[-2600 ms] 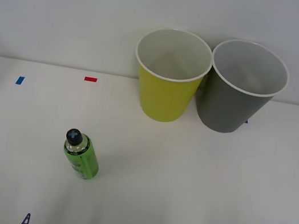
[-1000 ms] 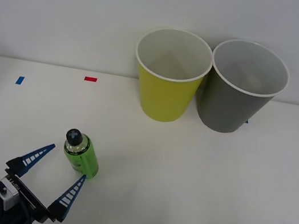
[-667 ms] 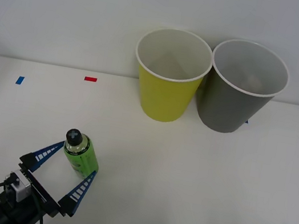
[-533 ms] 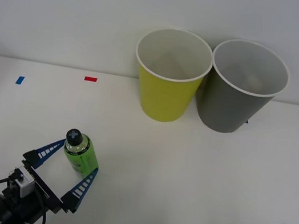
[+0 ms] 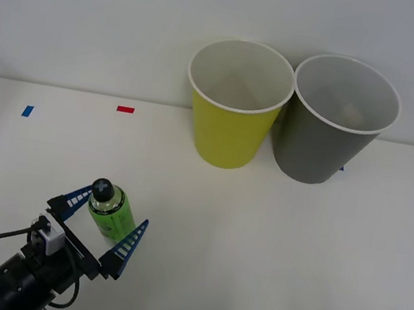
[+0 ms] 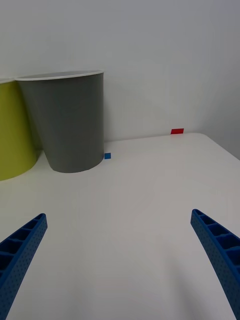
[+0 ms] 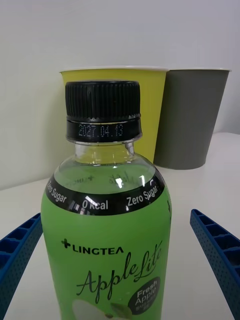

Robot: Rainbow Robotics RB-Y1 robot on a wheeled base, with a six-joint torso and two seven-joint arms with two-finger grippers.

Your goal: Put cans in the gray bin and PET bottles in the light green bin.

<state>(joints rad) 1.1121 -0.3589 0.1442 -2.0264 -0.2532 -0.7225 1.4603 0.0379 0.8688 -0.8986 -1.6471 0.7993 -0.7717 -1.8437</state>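
Observation:
A small PET bottle [image 5: 110,214] with a bright green label and black cap stands upright on the white table at the near left. My left gripper [image 5: 103,221] is open, one blue finger on each side of the bottle, not touching it. Close up in the left wrist view, the bottle [image 7: 107,240] stands between the two fingertips. The light green bin [image 5: 234,104] and the gray bin [image 5: 336,122] stand side by side at the back of the table. My right gripper [image 6: 119,260] is open and holds nothing, low at the near right, facing the gray bin [image 6: 67,122]. No can is in view.
Small red tape marks [image 5: 125,109] and a blue one [image 5: 28,111] lie on the table. A white wall rises right behind the bins. Bare tabletop stretches between the bottle and the bins.
My left gripper has come in from the near left edge and moved forward until its open fingers straddle the bottle. The bottle and bins have not moved.

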